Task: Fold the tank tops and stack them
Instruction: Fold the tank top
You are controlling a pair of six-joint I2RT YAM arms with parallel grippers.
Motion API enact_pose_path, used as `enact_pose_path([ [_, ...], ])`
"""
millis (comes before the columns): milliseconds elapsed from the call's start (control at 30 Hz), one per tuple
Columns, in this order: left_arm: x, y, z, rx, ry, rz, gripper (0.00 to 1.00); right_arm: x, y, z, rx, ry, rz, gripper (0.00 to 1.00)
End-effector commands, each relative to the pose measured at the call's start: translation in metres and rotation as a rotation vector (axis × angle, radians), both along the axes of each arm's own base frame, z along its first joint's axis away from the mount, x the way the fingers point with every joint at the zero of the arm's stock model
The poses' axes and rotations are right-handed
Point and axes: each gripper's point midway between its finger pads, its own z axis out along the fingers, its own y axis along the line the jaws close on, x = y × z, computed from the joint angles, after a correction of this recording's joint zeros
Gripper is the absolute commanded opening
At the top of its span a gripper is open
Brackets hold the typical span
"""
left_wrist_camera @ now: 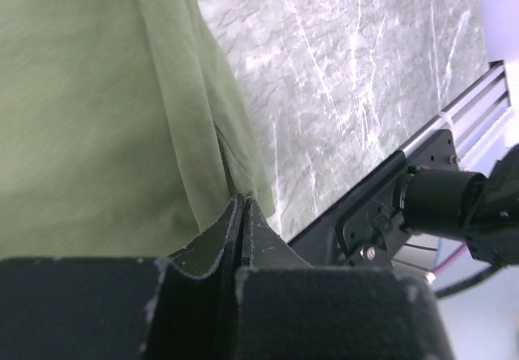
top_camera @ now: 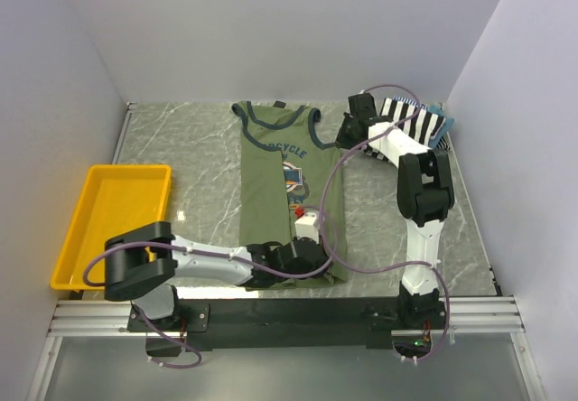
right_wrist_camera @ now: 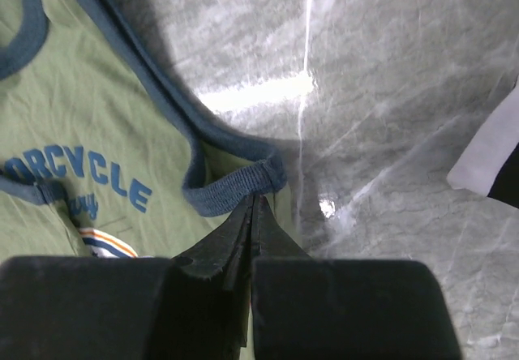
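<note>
Folding looks barely started to my eye: the olive-green tank top (top_camera: 275, 193) lies face-up, its left side folded in over its front, down the middle of the worktop (top_camera: 181, 139), with its neck toward the top of the frame and its hem at the bottom by the arm bases. Its blue chest lettering and navy trim are showing, and soft creases run along its right edge. The striped tank top (top_camera: 417, 123) sits as a small bundle at the upper right, apart from the green one, so nothing is stacked yet; whether it is properly folded I cannot tell. The left gripper (left_wrist_camera: 241, 206) is pinched tight on the green top's lower right hem corner. The right gripper (right_wrist_camera: 253, 206) is closed likewise on the navy strap at its upper right. A yellow tray (top_camera: 68, 238) stands off at the left edge.
</note>
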Motion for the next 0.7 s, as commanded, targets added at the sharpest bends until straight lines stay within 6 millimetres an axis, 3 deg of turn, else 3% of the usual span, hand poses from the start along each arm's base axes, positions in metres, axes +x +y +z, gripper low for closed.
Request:
enact_pose_path([
  [0,0.003,0.009,0.024,-0.094,0.003,0.05,0.01,0.019,0.008,0.057,-0.013,-0.138,-0.032,0.0],
  [167,-0.002,0.031,0.021,-0.107,0.028,0.076,0.01,0.025,0.017,0.072,-0.018,-0.17,-0.046,0.0],
  [367,-0.005,0.052,0.012,-0.119,0.056,0.115,0.01,0.031,0.044,0.087,-0.027,-0.197,-0.013,0.0],
  [567,-0.009,0.073,0.004,-0.127,0.083,0.145,0.01,0.031,0.08,0.084,-0.053,-0.196,0.027,0.0],
  [667,-0.01,0.078,0.001,-0.121,0.083,0.149,0.01,0.027,0.079,0.072,-0.064,-0.166,0.021,0.0],
])
